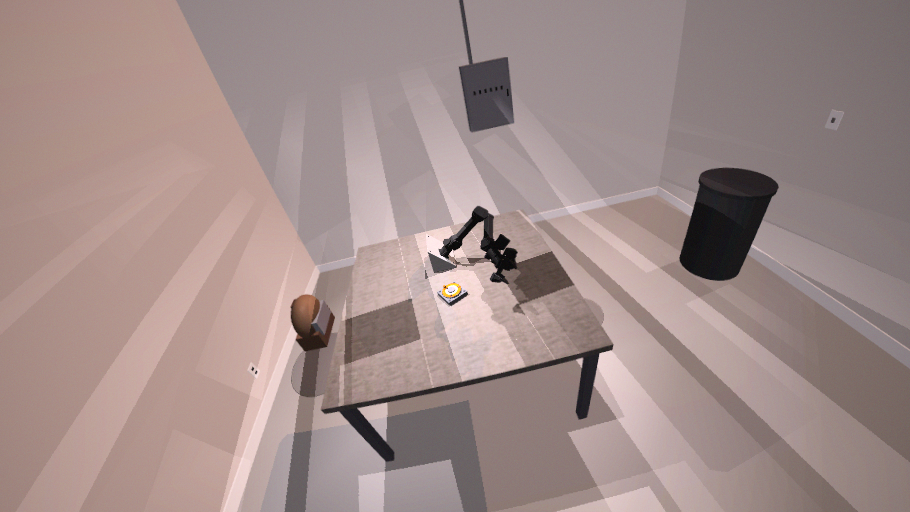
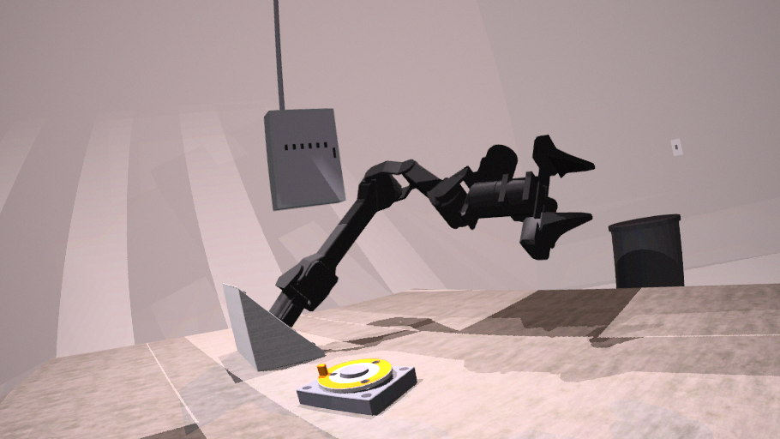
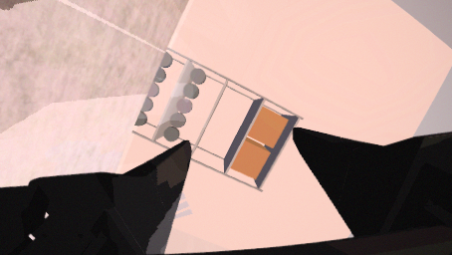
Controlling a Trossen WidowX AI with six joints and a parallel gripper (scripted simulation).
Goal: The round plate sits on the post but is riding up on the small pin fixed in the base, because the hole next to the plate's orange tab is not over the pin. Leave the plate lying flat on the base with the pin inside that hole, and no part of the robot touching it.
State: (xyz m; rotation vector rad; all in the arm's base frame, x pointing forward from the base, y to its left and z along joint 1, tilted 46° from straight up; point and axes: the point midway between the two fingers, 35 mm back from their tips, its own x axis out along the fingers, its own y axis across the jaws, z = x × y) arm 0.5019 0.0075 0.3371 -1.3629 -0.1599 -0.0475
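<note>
The yellow round plate (image 2: 355,374) lies on its grey base (image 2: 357,393) on the desk (image 2: 545,381), orange tab (image 2: 322,369) up, far below and behind my pincer (image 2: 591,190), whose jaws stand wide apart, holding nothing. Descending blind, I risk knocking the base or jamming the plate harder onto the pin.

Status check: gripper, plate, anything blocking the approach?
Gripper open, empty, high above the table, well clear of the plate. Plate on its base, orange tab at its left edge, untouched. Grey wedge close behind the base; approach from above open.
</note>
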